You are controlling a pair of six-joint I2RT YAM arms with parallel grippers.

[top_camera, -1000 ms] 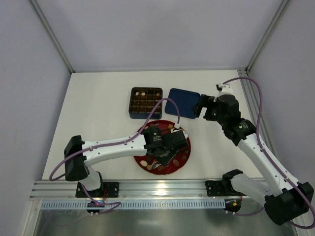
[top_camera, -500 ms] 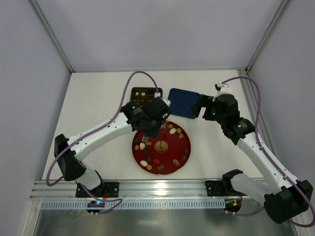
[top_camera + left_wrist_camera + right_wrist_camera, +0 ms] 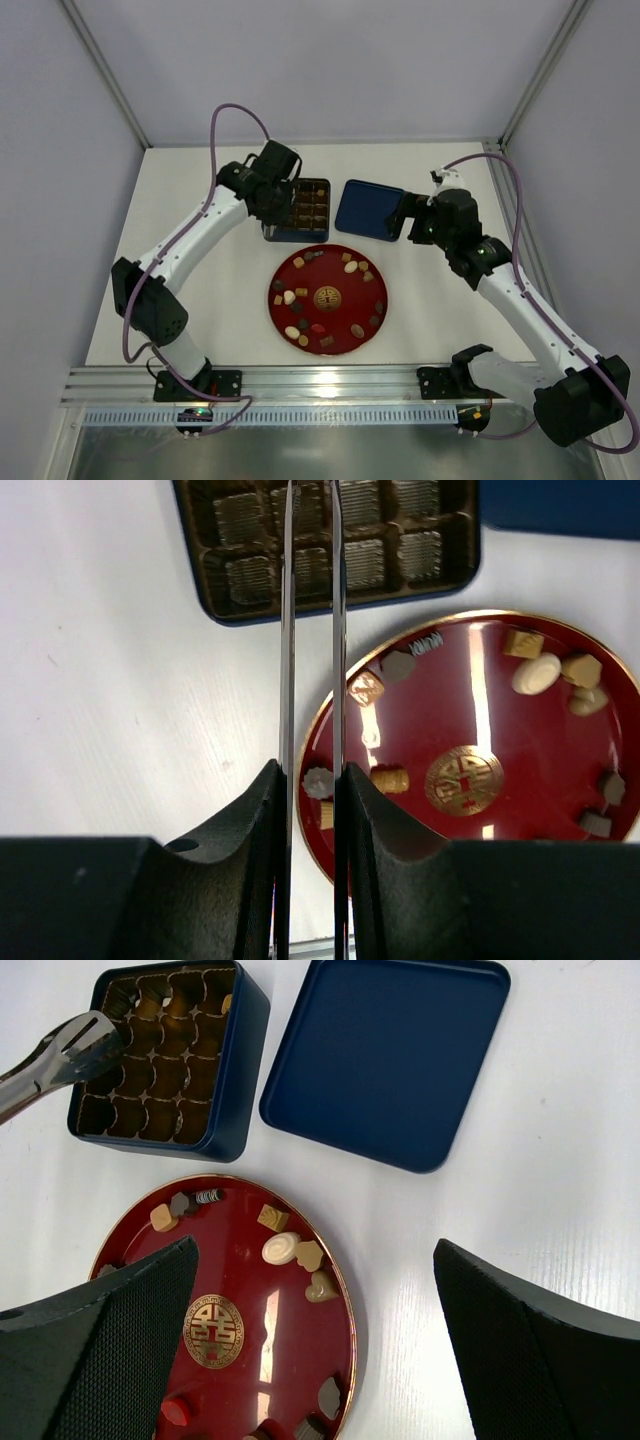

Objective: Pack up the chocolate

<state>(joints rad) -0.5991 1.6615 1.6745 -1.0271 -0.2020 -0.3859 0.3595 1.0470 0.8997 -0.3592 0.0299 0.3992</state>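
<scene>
Right wrist view: a cream oval chocolate [image 3: 281, 1248] is lying along two-to-eight o'clock. The left gripper [image 3: 312, 780] is clamping tongs [image 3: 287, 630]; the right gripper [image 3: 312, 1244] is gaping wide, empty.

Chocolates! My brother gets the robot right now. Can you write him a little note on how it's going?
Left gripper: shut on metal tongs, whose tips hang over the blue box. I cannot tell whether they carry a piece.
Right gripper: open and empty, hovering near the lid.
Chocolate: most pieces lie on the red plate; a few sit in the box's far cells.
Done: lid off, lying beside the box; packing started.
Left: move the rest from the plate into the empty cells, then probably put the lid on.
</scene>
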